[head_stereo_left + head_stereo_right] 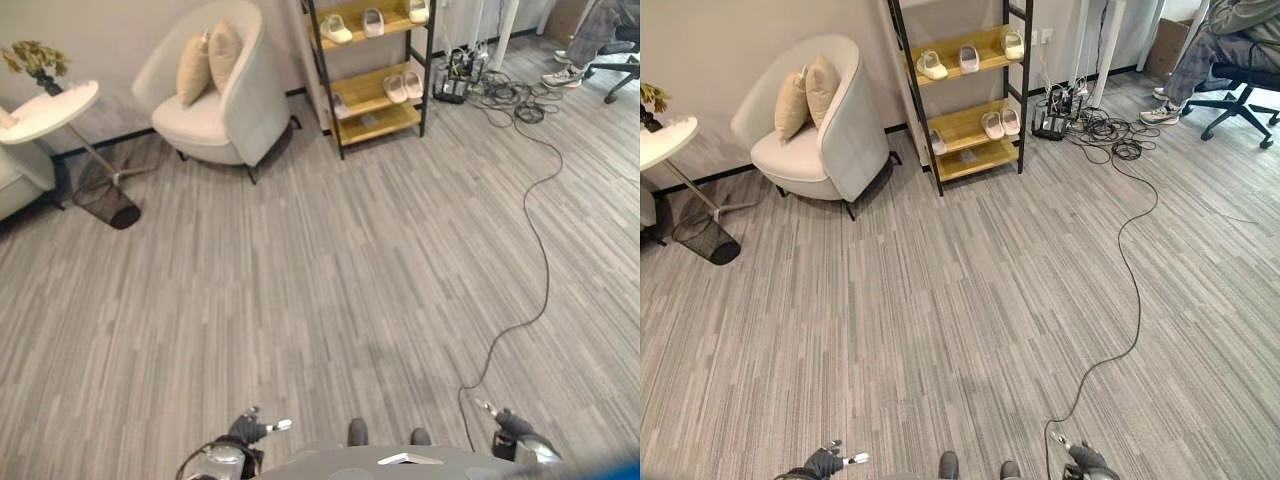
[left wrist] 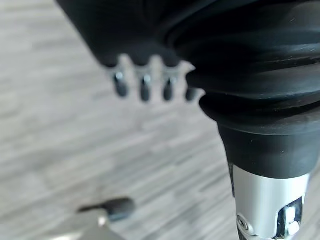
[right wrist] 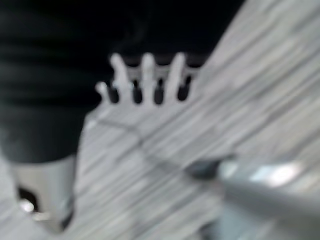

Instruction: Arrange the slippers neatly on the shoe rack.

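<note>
Both hands hang empty with fingers relaxed and spread — left hand (image 1: 247,430), right hand (image 1: 512,424). The slippers (image 1: 966,60) sit on the shoe rack (image 1: 962,128), well away — approaching, feet could snag the floor cable (image 1: 1127,300).

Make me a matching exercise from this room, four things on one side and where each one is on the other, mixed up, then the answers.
Things:
1. cushions
2. slippers
3. mesh bin
4. person

Places:
A. on the floor under the round side table
B. on the office chair
C. on the armchair
D. on the shoe rack

Pairs: 1-C, 2-D, 3-A, 4-B
</note>
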